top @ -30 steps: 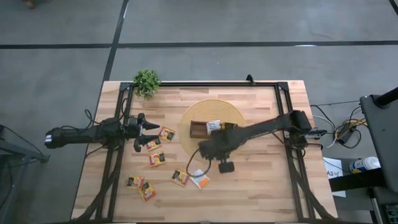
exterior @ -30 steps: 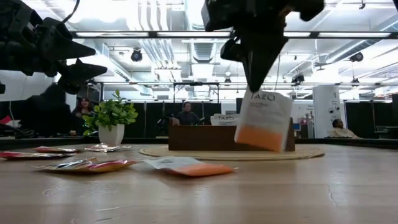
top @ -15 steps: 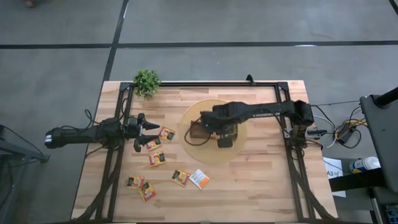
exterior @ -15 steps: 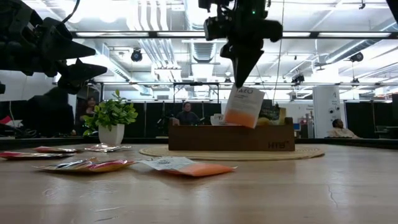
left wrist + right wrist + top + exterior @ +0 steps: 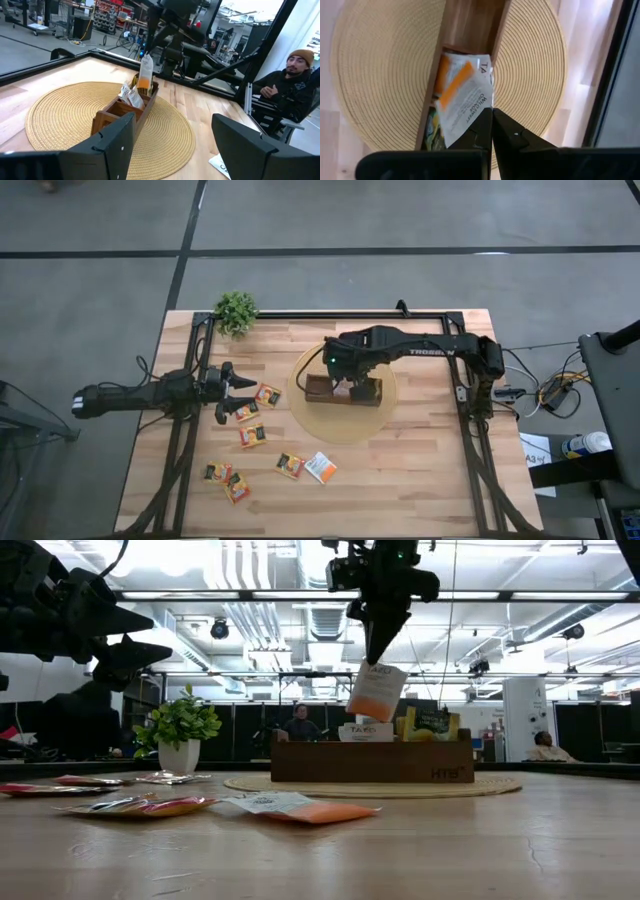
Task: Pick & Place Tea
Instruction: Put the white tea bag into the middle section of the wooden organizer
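Observation:
My right gripper [image 5: 378, 652] hangs over the long brown box [image 5: 370, 760], which stands on the round woven mat [image 5: 320, 420]. It is shut on a white-orange tea sachet [image 5: 376, 692]. The box holds other sachets [image 5: 365, 730], standing on edge. Several more sachets lie flat on the wood to the left and near side, such as a yellow-red one [image 5: 252, 434] and a white-orange one [image 5: 321, 468]. My left gripper [image 5: 236, 392] waits open above the table's left side, well above the wood and near two of the sachets as seen from above. My right gripper pinches the white-orange sachet by its upper edge [image 5: 481, 118] between the two fingertips [image 5: 379, 646], coming from above and pointing down. The sachet hangs tilted below the fingers [image 5: 515, 135], clear of the box, its lower edge just above the box's compartments.
A small potted plant [image 5: 236, 310] stands at the far left corner. A black frame [image 5: 340, 314] runs along the table's far and side edges. A seated person [image 5: 295, 75] shows beyond the table in the left wrist view. Bare wood [image 5: 420, 470] lies near and right of the mat.
My right gripper has carried the white-orange sachet from the table's near middle toward the far edge and up, to a place over the brown box. The sachet has stayed hanging below the shut fingers. The left arm has kept still.

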